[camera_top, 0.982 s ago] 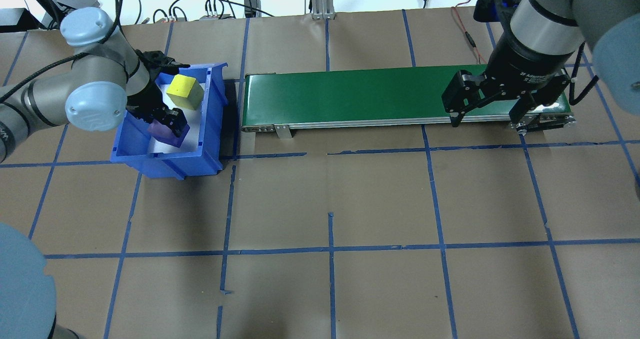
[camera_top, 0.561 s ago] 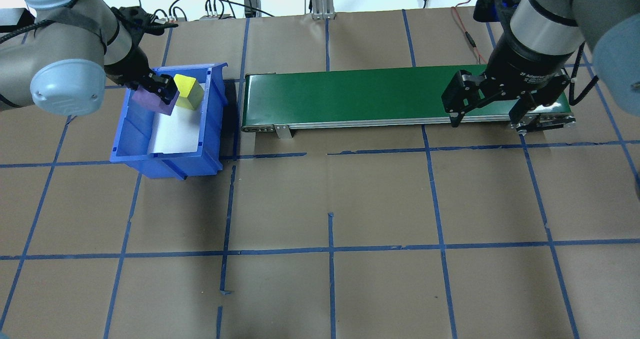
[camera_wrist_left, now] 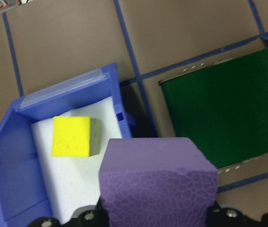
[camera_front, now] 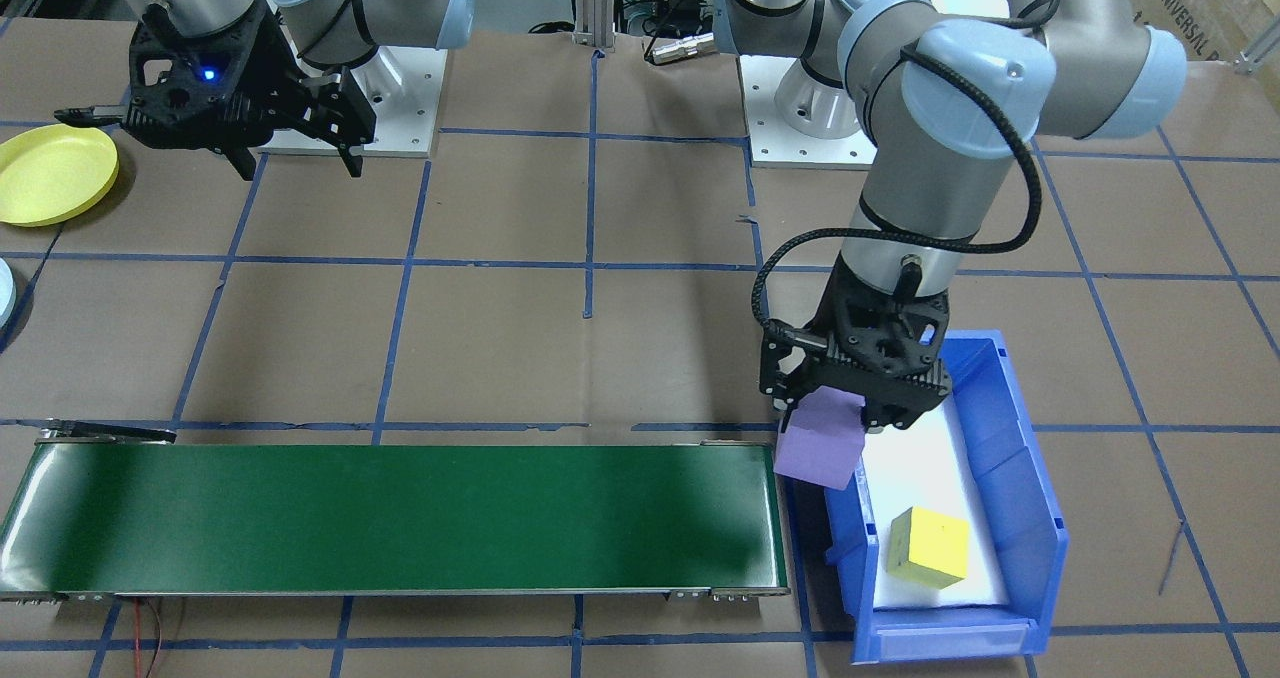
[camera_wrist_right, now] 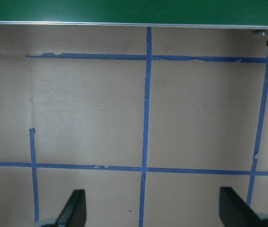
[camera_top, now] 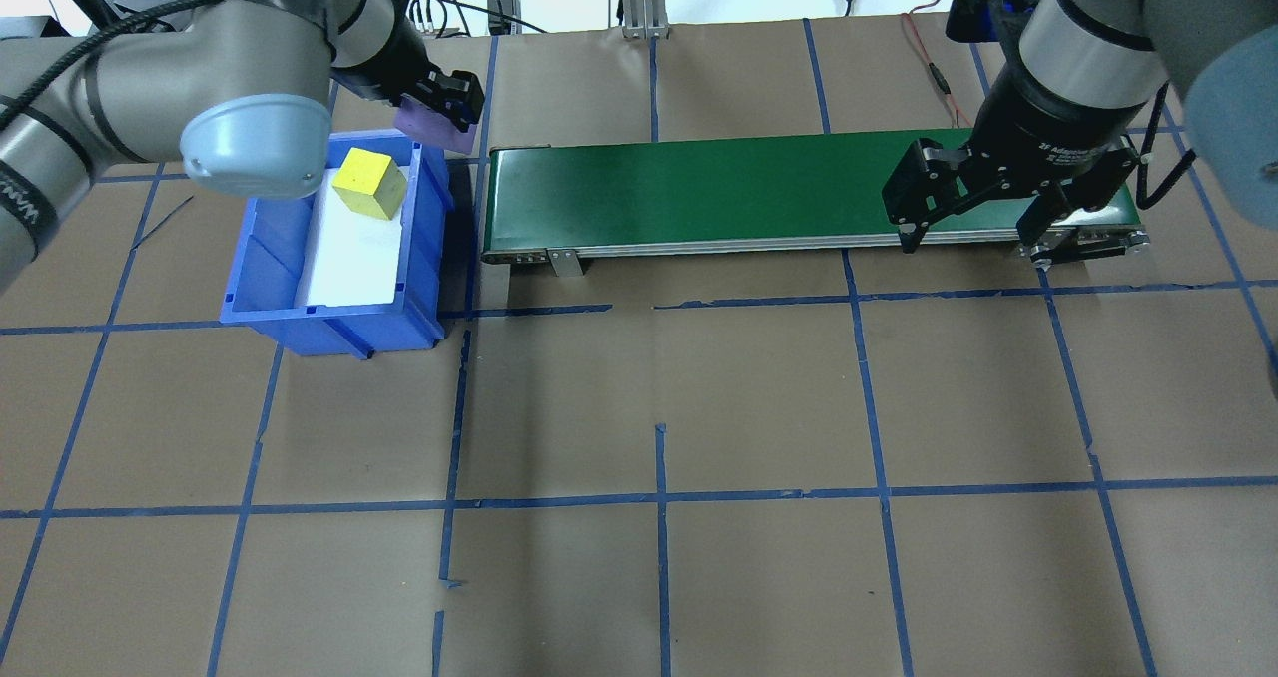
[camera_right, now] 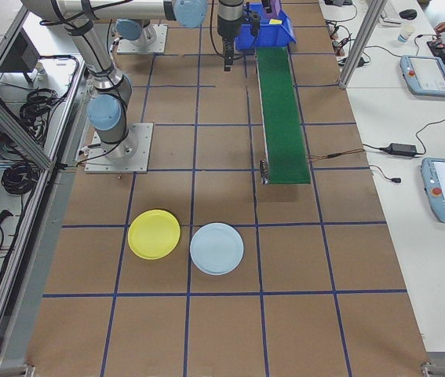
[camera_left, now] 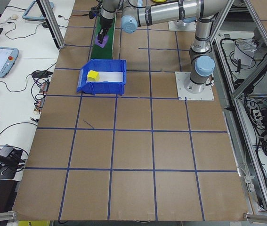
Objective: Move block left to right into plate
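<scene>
My left gripper (camera_front: 836, 416) is shut on a purple block (camera_front: 818, 450), holding it in the air over the gap between the blue bin (camera_front: 1032, 478) and the near end of the green conveyor (camera_front: 400, 518). In the left wrist view the purple block (camera_wrist_left: 158, 189) fills the bottom. From overhead the purple block (camera_top: 427, 124) hangs beyond the bin's far right corner. A yellow plate (camera_right: 154, 234) and a light blue plate (camera_right: 217, 248) lie on the table at the right end. My right gripper (camera_top: 970, 246) stands open and holds nothing by the conveyor's right end.
A yellow block (camera_top: 369, 183) rests on white padding inside the blue bin (camera_top: 329, 330). The conveyor (camera_top: 749, 193) runs across the far side of the table. Brown paper with blue tape lines covers the table top.
My left gripper has lifted the purple block out of the bin and carried it up and rightward toward the conveyor's left end. The right arm has not moved.
</scene>
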You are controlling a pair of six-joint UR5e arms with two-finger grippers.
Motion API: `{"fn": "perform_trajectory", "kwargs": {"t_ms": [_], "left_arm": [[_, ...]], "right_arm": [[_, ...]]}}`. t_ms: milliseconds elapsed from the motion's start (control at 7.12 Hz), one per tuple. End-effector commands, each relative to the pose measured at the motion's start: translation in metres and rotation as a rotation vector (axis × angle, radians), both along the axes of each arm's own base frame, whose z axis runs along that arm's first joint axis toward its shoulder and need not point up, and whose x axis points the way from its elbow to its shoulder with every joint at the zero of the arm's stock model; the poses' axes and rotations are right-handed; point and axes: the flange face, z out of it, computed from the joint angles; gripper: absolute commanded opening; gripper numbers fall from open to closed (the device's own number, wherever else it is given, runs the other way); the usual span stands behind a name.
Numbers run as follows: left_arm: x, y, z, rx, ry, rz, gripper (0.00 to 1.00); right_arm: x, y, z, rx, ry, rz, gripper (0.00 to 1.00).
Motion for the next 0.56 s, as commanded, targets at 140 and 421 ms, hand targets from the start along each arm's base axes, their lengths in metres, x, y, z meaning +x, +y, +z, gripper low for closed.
{"fn": "perform_trajectory", "kwargs": {"t_ms": [140, 421], "left_arm": [[-0.046, -0.026, -0.087, 0.049, 0.056, -0.005, 0.25], [-0.051, -0.024, -0.111, 0.103, 0.083, 0.002, 0.44]], "right_arm": [[0.0, 0.0, -0.001, 0.001, 0.002, 0.002, 1.0], [-0.001, 0.0, -0.001, 0.001, 0.006, 0.002, 1.0]]}}
